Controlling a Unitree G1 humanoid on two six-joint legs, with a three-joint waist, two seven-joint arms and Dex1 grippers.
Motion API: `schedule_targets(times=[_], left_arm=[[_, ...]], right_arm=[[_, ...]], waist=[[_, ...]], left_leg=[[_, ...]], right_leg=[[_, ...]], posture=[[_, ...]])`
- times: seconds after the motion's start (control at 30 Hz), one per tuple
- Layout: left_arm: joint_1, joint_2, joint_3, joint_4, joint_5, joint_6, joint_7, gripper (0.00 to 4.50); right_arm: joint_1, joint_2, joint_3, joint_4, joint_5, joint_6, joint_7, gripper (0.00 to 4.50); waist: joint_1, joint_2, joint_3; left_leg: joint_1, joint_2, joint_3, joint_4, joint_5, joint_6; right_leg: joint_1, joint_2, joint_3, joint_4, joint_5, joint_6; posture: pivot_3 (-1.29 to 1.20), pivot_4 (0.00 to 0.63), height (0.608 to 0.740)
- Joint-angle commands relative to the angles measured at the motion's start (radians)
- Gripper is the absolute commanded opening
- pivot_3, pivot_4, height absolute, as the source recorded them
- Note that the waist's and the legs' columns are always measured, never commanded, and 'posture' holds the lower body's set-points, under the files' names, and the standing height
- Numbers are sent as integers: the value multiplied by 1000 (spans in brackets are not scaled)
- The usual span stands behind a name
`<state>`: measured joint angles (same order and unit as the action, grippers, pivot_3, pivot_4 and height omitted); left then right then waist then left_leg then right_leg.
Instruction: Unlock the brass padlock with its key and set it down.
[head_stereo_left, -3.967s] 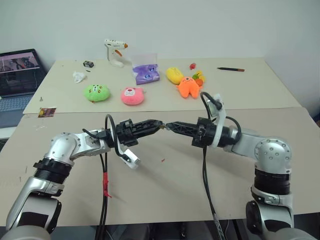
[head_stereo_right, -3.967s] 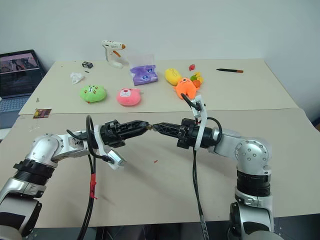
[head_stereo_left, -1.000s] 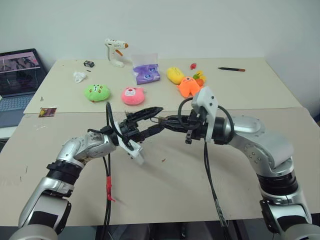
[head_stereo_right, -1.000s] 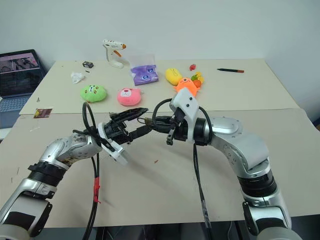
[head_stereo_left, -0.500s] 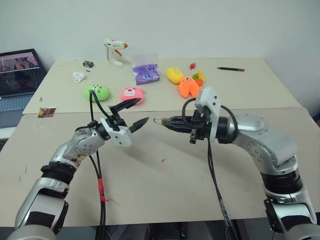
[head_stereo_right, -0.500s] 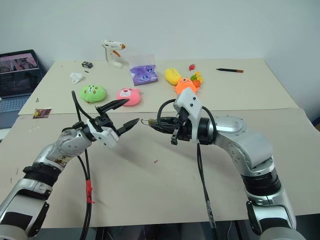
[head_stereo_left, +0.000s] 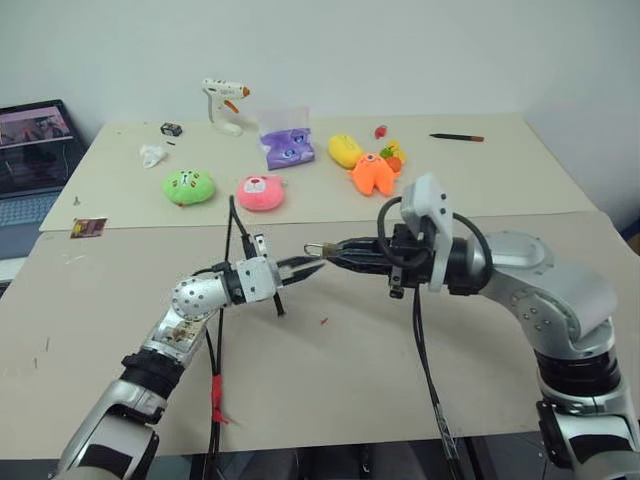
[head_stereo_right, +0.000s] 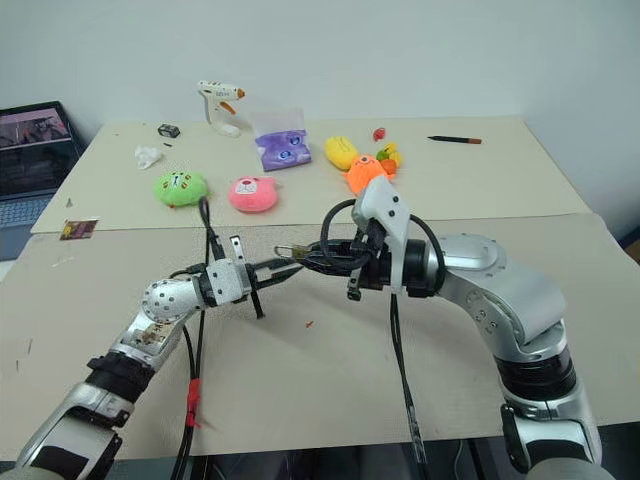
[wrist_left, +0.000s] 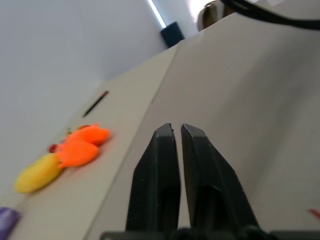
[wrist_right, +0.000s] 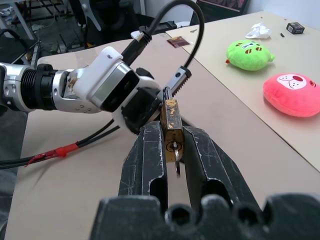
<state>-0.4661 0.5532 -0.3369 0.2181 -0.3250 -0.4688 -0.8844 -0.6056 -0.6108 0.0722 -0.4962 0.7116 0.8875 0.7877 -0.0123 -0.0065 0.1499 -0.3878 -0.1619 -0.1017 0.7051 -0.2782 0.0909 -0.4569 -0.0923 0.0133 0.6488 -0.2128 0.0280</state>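
The right hand (wrist_right: 169, 145) is clamped on the brass padlock (wrist_right: 171, 130), holding it above the table (head_stereo_left: 360, 360) near the middle of the head view. The key (wrist_right: 176, 159) sticks out of the lock body between the fingers. The left hand (head_stereo_left: 312, 267), pinched closed on nothing, lies just at 7 o'clock of the padlock, its tips pointing toward 3 o'clock beneath the shackle.

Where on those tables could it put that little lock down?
The near table lies bare beneath both arms, apart from a tiny red scrap. The far table is crowded around the plush toys, freer by the pencil.
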Motion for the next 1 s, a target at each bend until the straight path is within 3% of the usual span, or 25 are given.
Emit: schedule_targets(times=[0.03,0.33,0.53,1.0], left_arm=[[6,-9,48,-120,-128,186,-63,42],[36,-28,137,-261,-290,551,-97,42],[91,-33,124,-273,-204,532,-170,42],[93,-71,184,-275,-172,585,-157,42]], right_arm=[[14,-14,-24,-41,22,-18,16,117],[52,-36,-39,-51,31,-26,29,117],[21,-35,-34,-29,22,-29,21,117],[22,-58,-41,-47,87,13,50,117]], waist=[[0,0,0],[0,0,0],[2,0,0],[15,0,0]], left_leg=[[0,0,0,0,0,0],[1,0,0,0,0,0],[2,0,0,0,0,0],[2,0,0,0,0,0]], right_leg=[[0,0,0,0,0,0],[1,0,0,0,0,0],[2,0,0,-1,0,0],[2,0,0,-2,0,0]], posture=[[0,150,740],[0,150,740],[0,150,740],[0,150,740]])
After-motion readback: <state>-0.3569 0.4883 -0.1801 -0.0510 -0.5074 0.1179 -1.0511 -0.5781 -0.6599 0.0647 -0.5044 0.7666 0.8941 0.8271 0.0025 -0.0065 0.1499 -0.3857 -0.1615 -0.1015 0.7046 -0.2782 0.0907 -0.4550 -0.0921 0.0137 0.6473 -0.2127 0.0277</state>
